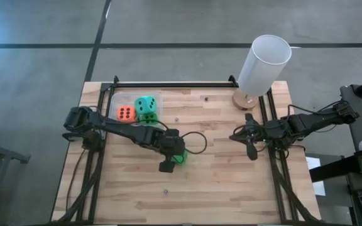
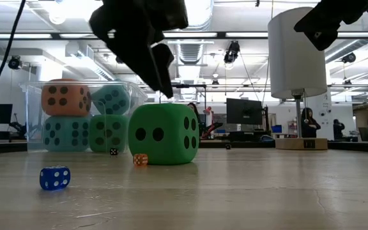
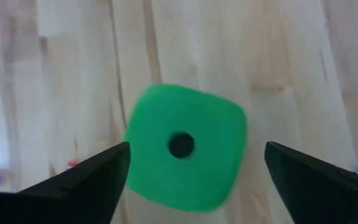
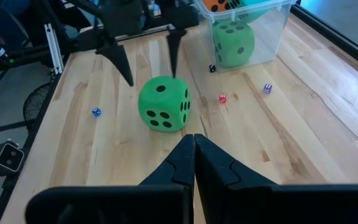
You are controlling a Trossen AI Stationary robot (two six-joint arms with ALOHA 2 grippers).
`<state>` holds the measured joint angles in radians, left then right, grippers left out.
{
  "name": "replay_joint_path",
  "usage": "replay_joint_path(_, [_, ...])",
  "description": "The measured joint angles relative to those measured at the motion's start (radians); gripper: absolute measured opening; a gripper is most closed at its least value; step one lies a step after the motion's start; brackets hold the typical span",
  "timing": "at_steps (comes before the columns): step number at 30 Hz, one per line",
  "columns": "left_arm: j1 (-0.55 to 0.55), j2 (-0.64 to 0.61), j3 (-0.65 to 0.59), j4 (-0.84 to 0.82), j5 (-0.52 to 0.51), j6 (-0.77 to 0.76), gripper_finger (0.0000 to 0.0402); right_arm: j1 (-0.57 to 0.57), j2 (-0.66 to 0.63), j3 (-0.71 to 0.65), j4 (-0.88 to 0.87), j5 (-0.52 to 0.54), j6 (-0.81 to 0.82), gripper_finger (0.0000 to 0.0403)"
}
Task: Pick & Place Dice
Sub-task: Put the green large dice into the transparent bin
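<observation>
The clear tub (image 1: 123,100) at eleven o'clock holds orange (image 1: 126,113), teal (image 1: 146,104) and green dice; left claw (image 1: 172,157) gapes released above a loose green die (image 2: 163,134); right claw (image 1: 251,145) clenched empty.

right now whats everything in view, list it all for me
big green foam die: one, bright green, on the bare table under the left gripper, one pip up
big foam dice in the tub: four, orange, two teal, one green, stacked in two layers
clear plastic tub: one, transparent, far left part of the table
tall white cylinder: one, white, on a round wooden base at the far right
tiny dice: a few scattered on the table, blue, orange, black
wooden table: one, light wood
left gripper: open, above the big green foam die
right gripper: shut, at the right side, holding nothing
</observation>
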<state>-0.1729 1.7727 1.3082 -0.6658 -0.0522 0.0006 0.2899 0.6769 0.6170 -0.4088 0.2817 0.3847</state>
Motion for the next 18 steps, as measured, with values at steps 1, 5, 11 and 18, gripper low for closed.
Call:
replay_joint_path(1, [0.005, 0.0, -0.004, 0.015, -0.004, 0.001, 0.0387, 0.0, 0.0, 0.0, 0.0, -0.001, 0.0, 0.0008])
replay_joint_path(5, [0.019, 0.004, -0.005, 0.018, -0.007, 0.028, 0.0393, 0.0, 0.0, 0.0, 0.0, -0.001, 0.0, 0.0008])
replay_joint_path(11, [0.023, 0.006, -0.005, 0.019, -0.007, 0.075, 0.0398, 0.0, 0.0, 0.0, -0.001, -0.001, 0.0, 0.0008])
replay_joint_path(18, [0.027, 0.006, -0.005, 0.015, 0.001, 0.101, 0.0399, 0.0, 0.0, 0.0, 0.0, -0.001, 0.0, 0.0008])
